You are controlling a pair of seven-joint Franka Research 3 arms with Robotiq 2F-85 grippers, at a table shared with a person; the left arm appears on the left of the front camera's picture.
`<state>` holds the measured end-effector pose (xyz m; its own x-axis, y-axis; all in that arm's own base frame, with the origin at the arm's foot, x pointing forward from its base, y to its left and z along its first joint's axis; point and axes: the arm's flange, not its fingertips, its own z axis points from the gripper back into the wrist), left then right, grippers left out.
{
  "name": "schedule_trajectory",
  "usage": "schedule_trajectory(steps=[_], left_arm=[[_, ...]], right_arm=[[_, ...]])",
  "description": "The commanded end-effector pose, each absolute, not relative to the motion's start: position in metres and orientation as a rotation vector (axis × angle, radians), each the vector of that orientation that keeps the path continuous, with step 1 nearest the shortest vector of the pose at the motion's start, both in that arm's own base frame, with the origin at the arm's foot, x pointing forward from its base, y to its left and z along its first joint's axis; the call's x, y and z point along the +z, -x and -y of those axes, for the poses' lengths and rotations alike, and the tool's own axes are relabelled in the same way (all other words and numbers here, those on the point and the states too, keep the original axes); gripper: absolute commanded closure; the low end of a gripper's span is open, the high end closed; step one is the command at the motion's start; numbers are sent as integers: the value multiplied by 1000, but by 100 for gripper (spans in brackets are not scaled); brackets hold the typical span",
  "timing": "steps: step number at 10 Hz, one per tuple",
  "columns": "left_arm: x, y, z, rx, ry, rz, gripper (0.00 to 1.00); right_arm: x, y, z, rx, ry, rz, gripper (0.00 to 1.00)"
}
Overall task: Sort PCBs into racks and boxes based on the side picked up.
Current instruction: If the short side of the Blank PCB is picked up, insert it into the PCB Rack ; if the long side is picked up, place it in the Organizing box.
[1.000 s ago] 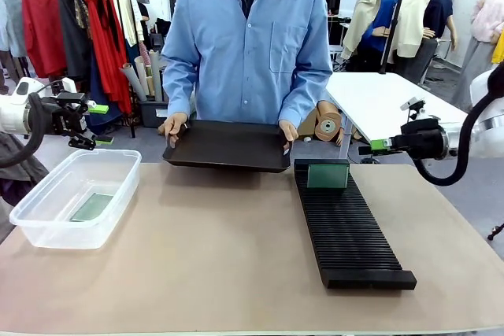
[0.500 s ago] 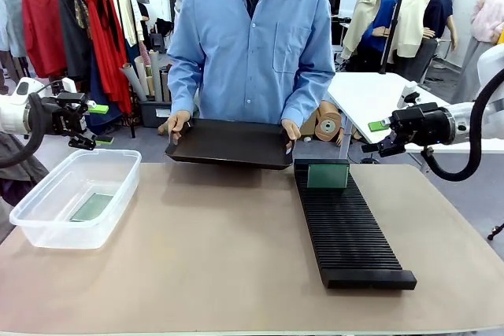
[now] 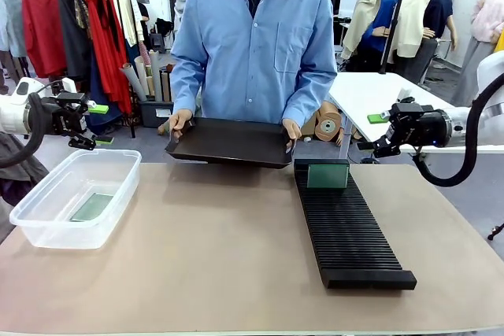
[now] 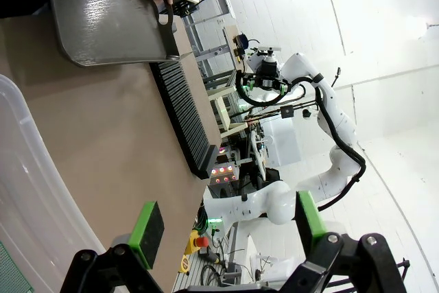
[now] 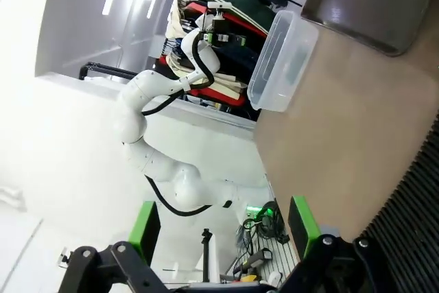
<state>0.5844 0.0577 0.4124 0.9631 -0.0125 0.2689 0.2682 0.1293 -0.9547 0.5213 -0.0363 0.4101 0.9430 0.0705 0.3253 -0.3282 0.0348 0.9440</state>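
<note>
Standing upright in the far slots of the rack (image 3: 346, 222), one PCB (image 3: 327, 175) is seen; a second PCB (image 3: 91, 207) lies flat on the bottom of the box (image 3: 47, 230) at the table's left. The left gripper (image 3: 96, 123) is held above the far edge of the box with its jaws fully apart and nothing between them. The right gripper (image 3: 370, 133) is held off the table's far right, likewise spread wide and empty. A flat black tray (image 3: 230, 143) is gripped by the person's hands (image 3: 178, 123) at the far edge.
</note>
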Motion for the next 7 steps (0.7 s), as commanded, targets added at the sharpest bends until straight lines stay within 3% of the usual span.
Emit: schedule_trajectory(steps=[1,7], left_arm=[[415,-584,-59,-209,1434,219,0],[415,-584,-59,-209,1434,219,0]], right_arm=[[418,-519,38,323,-1468,219,0],[418,-519,38,323,-1468,219,0]])
